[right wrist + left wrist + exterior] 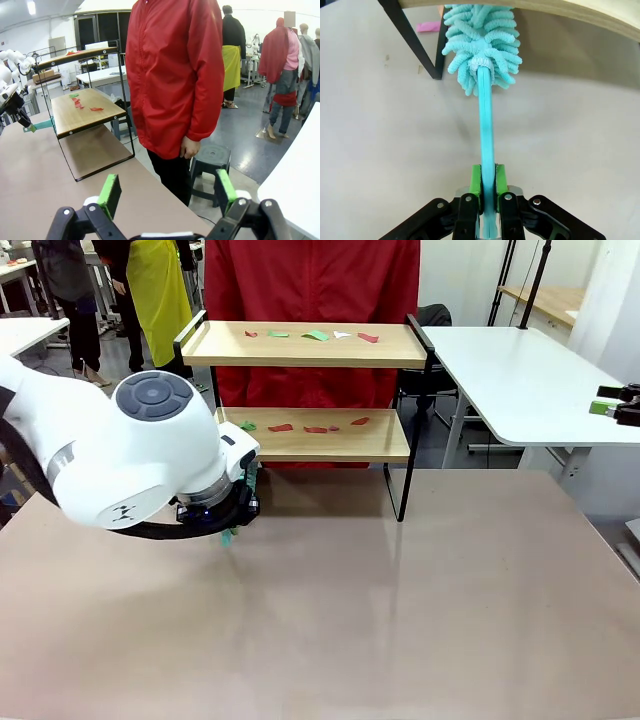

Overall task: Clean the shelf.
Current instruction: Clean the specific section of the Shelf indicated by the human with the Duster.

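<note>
At the front-left corner of the shelf (pixel 230 345), low over the brown table (pixel 350 640), sits the left arm (pixel 110 455), in from the left side. The left gripper (pixel 488 175) is pinched tight on a teal duster (pixel 486 125) — green pads (pixel 476 180) either side of the thin handle, nr its lower end. The handle runs straight out from the fingers to the fluffy head (pixel 482 45). The head is under the front edge of the shelf's lower board (pixel 330 446), just beside the black front-left leg (pixel 410 40). Whether the fluff touches the underside can't be told. A pink scrap (pixel 427 26) lies on the table just past that leg.

The shelf itself stands at the far edge of the brown table, abt centre, upright on its legs: two light wood boards in a thin black frame. The top board (pixel 395 350) carries a row of small paper scraps (pixel 317 336) — red, green, green, white, red, L to R. The lower board has a green scrap at its left end, then four red bits (pixel 315 429) spread twd the right.

Directly behind the shelf stands a person in a red jacket (pixel 310 280), one hand (pixel 190 147) hanging at the hip.

Well to the right of the shelf, nr a white table (pixel 520 380), the right gripper (pixel 168 192) hangs w/ fingers spread wide, nothing between the pads.
</note>
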`<state>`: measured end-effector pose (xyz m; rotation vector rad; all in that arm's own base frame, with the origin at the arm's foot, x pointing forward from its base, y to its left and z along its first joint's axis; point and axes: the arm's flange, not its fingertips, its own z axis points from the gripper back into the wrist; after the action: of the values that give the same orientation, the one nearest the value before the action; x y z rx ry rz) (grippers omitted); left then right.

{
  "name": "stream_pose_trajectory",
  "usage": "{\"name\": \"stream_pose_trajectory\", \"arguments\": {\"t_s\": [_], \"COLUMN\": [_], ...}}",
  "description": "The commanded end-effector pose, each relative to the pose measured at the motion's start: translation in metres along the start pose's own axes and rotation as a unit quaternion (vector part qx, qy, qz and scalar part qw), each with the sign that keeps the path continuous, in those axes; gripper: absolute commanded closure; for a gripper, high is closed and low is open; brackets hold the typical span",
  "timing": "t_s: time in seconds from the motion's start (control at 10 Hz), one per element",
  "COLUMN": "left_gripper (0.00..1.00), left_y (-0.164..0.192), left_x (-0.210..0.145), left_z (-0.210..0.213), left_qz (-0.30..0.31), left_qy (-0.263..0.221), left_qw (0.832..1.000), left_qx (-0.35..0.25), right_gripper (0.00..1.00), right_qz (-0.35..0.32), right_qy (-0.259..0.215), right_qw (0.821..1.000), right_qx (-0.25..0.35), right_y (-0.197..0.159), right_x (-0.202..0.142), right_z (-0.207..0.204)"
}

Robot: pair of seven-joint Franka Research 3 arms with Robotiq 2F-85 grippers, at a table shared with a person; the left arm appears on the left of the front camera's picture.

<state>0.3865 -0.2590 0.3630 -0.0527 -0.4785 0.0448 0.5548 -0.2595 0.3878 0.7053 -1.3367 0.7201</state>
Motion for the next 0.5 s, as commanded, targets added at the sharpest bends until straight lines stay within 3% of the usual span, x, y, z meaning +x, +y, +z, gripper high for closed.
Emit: {"name": "stream_pose_trajectory", "arguments": {"t_s": [0.0, 0.1, 0.4], "left_gripper": [0.87, 0.87, 0.87], "left_y": [0.015, 0.019, 0.047], "left_x": [-0.002, -0.003, 0.005], "left_z": [0.008, 0.010, 0.015], "left_qz": [-0.019, -0.028, -0.107], "left_qy": [-0.010, -0.016, 0.011], "left_qw": [1.000, 0.999, 0.986], "left_qx": [-0.019, -0.027, -0.124], "right_gripper": [0.00, 0.00, 0.00], "right_qz": [0.001, 0.001, 0.001], "right_qy": [0.000, 0.000, 0.000], "right_qw": [1.000, 1.000, 1.000], "right_qx": [0.000, 0.000, 0.000], "right_y": [0.001, 0.001, 0.001], "right_x": [0.002, 0.002, 0.002], "right_z": [-0.001, -0.001, -0.001]}}
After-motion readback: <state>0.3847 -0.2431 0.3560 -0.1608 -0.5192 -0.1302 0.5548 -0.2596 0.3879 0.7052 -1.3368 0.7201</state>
